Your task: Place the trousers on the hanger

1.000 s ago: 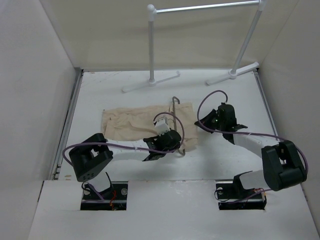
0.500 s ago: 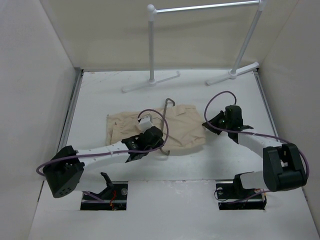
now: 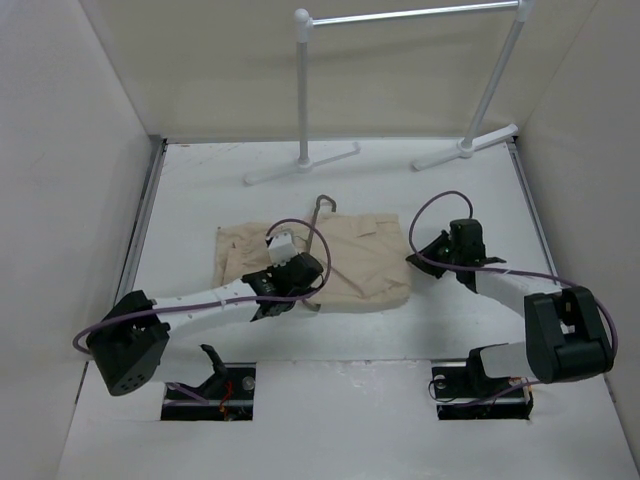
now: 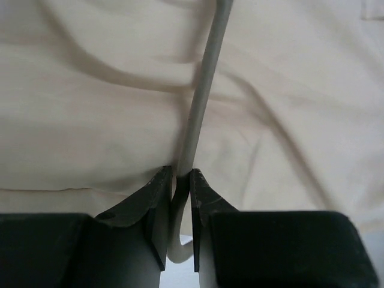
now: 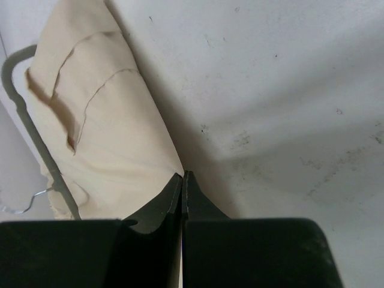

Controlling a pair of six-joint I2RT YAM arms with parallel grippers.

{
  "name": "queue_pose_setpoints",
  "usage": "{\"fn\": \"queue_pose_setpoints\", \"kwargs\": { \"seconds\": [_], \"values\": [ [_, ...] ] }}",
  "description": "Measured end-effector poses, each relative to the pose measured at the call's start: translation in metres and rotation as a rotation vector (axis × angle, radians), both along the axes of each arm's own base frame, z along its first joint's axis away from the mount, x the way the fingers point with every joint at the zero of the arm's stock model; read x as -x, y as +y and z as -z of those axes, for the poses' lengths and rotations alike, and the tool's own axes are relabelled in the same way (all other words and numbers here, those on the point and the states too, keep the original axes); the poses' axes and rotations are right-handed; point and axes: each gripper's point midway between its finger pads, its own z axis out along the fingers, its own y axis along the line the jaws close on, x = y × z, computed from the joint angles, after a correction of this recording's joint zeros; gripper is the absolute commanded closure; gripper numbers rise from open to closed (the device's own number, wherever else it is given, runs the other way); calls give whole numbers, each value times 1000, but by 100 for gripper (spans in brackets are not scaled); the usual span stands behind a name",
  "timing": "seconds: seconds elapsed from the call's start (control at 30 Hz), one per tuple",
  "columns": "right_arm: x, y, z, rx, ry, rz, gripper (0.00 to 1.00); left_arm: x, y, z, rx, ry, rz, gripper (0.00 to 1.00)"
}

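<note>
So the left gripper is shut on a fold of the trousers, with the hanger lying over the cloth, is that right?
Not quite. The left gripper is shut on the hanger wire, not on a fold of the trousers; the left wrist view shows the wire between its fingers. The hanger does lie over the cloth.

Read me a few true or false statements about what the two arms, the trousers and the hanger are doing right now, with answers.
1. The left gripper is clamped on the hanger wire. True.
2. The trousers hang from the white rack. False: they lie on the table.
3. The right gripper is wide open. False: it is shut, apparently on the trousers' edge.
4. The white rack stands at the table's far end. True.
</note>
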Motion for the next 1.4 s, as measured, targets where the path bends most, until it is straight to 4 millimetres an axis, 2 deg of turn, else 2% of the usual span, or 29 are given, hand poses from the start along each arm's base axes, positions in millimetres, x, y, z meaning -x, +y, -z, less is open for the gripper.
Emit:
{"fn": "queue_pose_setpoints", "kwargs": {
  "seconds": [0.1,0.2,0.33,0.4,0.47,0.57,0.63,0.73,0.8,0.87,0.93,1.0,1.1,1.17,1.2,1.27,1.4],
  "values": [
    [3,-1,-3,-1,-8,2,97,-4,18,4,-6,4,-62,100],
    [8,-2,-4,-4,-14,4,96,-5,23,1,2,-7,-100,100],
    [18,-5,-1,2,-6,16,94,2,12,-1,8,-30,-87,100],
    [20,-8,5,14,10,24,89,8,2,0,-8,-40,-59,100],
    [22,-10,9,26,23,33,76,11,-5,0,-27,-49,-41,100],
    [24,-14,13,48,40,43,45,12,-7,-4,-50,-67,-38,100],
    [26,-15,11,62,43,43,32,11,-7,-9,-61,-78,-43,100],
    [25,-17,-10,97,0,31,26,10,-6,-16,-74,-99,-48,100],
    [21,-18,-36,115,-66,23,28,9,-6,-23,-78,-118,-49,100],
    [14,-13,-69,121,-159,4,38,10,-6,-31,-84,-138,-40,100],
    [10,2,-104,112,-256,-45,50,10,-8,-41,-88,-161,-28,100],
    [10,31,-134,74,-336,-138,55,10,-9,-52,-92,-184,-17,100],
    [14,83,-163,-14,-404,-294,50,9,-10,-76,-95,-219,1,100],
    [18,111,-173,-68,-420,-373,40,7,-12,-93,-95,-243,12,100],
    [21,122,-176,-91,-421,-403,39,6,-13,-104,-93,-260,18,100],
    [25,137,-184,-133,-425,-447,38,4,-15,-127,-95,-293,36,100],
    [25,151,-210,-205,-451,-475,38,5,-21,-174,-68,-366,71,100]
  ]
}}
